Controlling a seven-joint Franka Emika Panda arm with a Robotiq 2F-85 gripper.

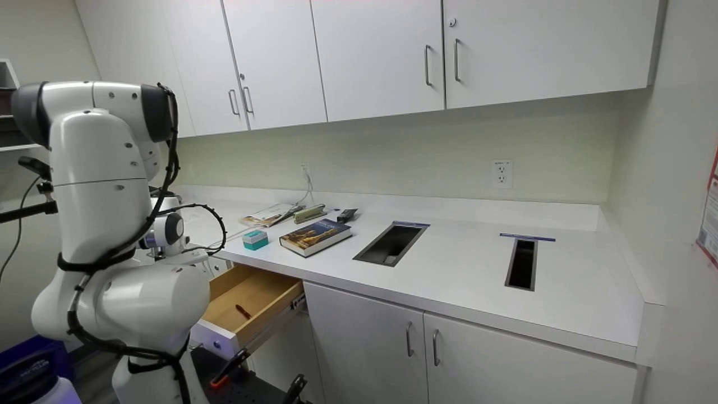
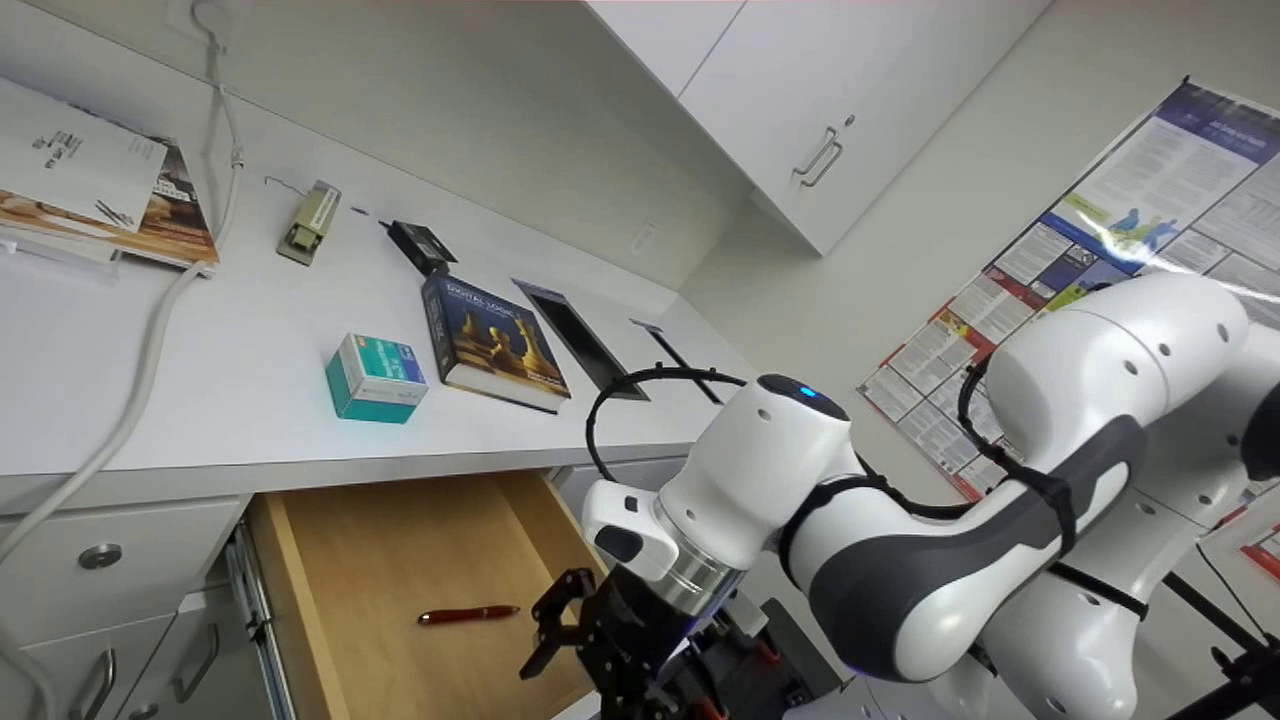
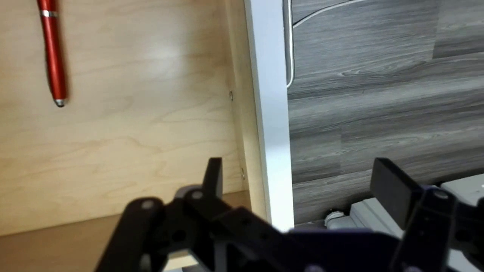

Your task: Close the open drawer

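Note:
The drawer (image 1: 247,294) is pulled out from under the white counter. Its tan wooden inside shows in both exterior views, also here (image 2: 380,565). Its white front panel (image 3: 275,143) runs up the middle of the wrist view, with a metal bar handle (image 3: 290,49) on its outer side. My gripper (image 3: 298,168) is open and empty. One finger appears over the drawer's inside and one over the floor outside, with gaps to the panel on both sides; their height is hard to tell. The gripper (image 2: 590,655) is by the drawer's front right in an exterior view; the arm hides it otherwise.
A red pen (image 2: 468,614) lies in the drawer. A teal box (image 2: 375,380), a book (image 2: 495,340) and a stapler (image 2: 310,222) lie on the counter. A white cable (image 2: 150,370) hangs over the counter's edge. A black stand with clamps (image 1: 241,379) is near the drawer front.

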